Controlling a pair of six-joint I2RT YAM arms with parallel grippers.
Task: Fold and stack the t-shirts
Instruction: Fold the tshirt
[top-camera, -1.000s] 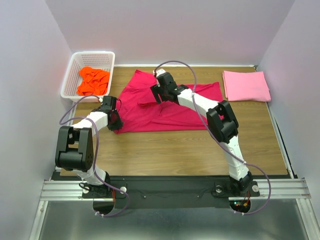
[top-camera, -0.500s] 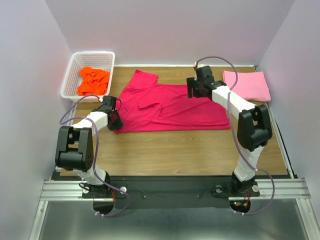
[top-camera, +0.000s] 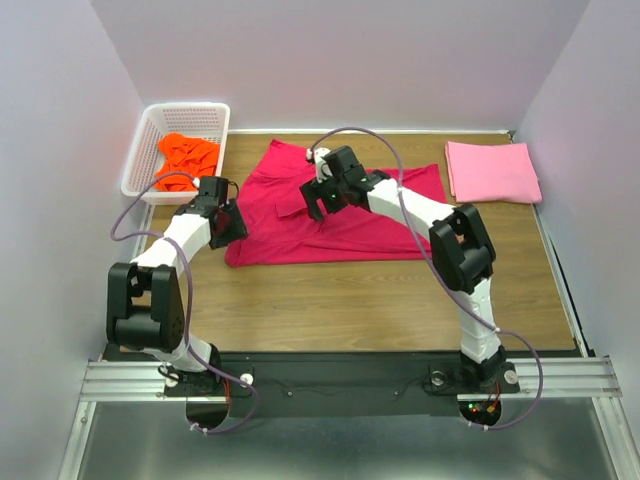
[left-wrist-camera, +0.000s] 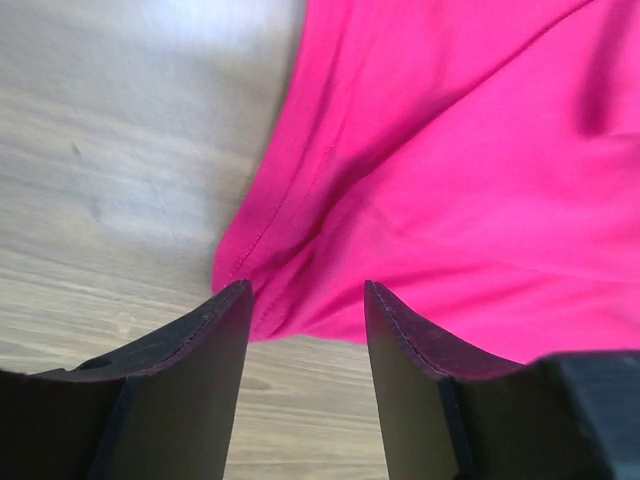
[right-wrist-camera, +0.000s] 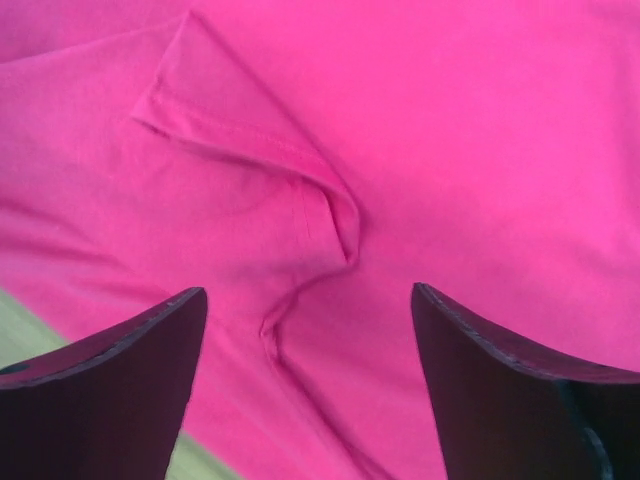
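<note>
The crimson t-shirt (top-camera: 350, 215) lies spread flat across the middle of the wooden table (top-camera: 350, 300), toward its back half, its length running left to right. The left gripper (top-camera: 230, 225) is at the shirt's near-left edge. In the left wrist view its two fingers stand apart, and the cloth's hemmed corner bunches up into the gap between them; whether they touch the cloth cannot be told, and the jaws are not closed on it. The right gripper (top-camera: 316, 203) hangs over the shirt left of its centre, above a sleeve (right-wrist-camera: 230, 130) that lies folded inward onto the body of the shirt. In the right wrist view its fingers are spread wide with a puckered crease of the cloth between them, and they grip nothing. The pink t-shirt (top-camera: 492, 171) sits folded into a neat rectangle at the far right of the table, just clear of the crimson one. The orange t-shirt (top-camera: 187, 161) lies crumpled inside the white lattice basket (top-camera: 150, 118) at the far left corner.
</note>
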